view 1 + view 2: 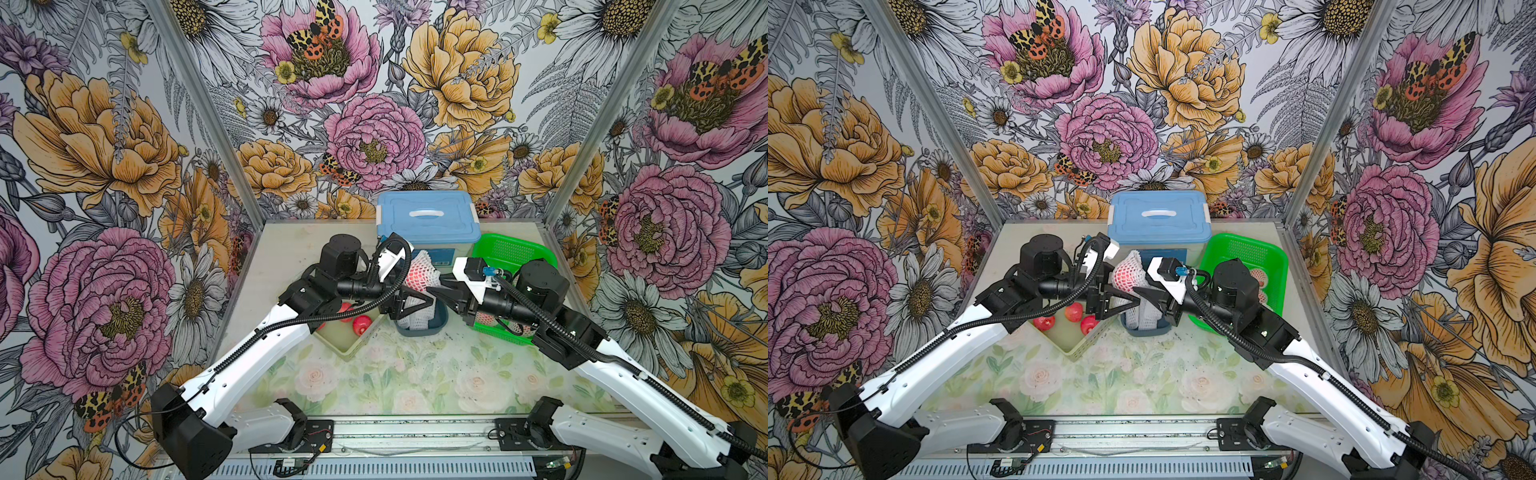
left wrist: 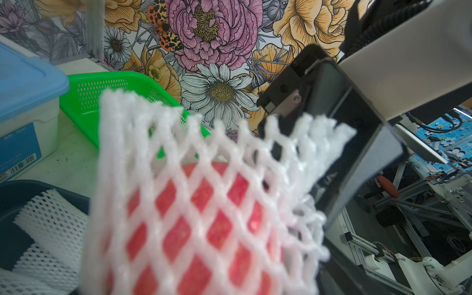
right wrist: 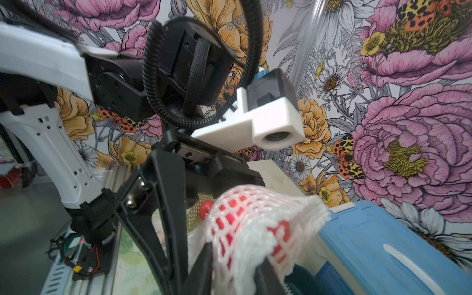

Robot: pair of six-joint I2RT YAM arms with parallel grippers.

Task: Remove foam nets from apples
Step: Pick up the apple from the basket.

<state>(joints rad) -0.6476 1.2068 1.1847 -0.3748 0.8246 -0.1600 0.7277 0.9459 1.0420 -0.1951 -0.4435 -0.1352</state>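
Where my two arms meet above the small dark bin (image 1: 438, 328), the apple (image 2: 219, 228) hangs clear of the counter (image 1: 395, 374), wrapped in its white net (image 3: 293, 209), just in front of the blue-lidded box (image 1: 428, 216). Of the pair, my left jaws are spread wide and, as I judge, clasp the fruit through the foam; my right jaws stand partly apart, the net's frilled end lying between their tips. To do this step well, I judge that my left should grip firmly without bruising, while my right closes on the frill alone, clear of the fruit, and draws straight along the sleeve, away from my left, over the bin, so that the net falls among the empty nets (image 2: 51, 217) there. The counter shows a pale rose print and carries a cream tray (image 1: 1088, 343) with three bare apples (image 1: 1073, 311) beside the bin, and a green basket (image 1: 1246, 249) on the other side. Around it, the walls (image 1: 104, 145) carry bold flower paper on three sides.
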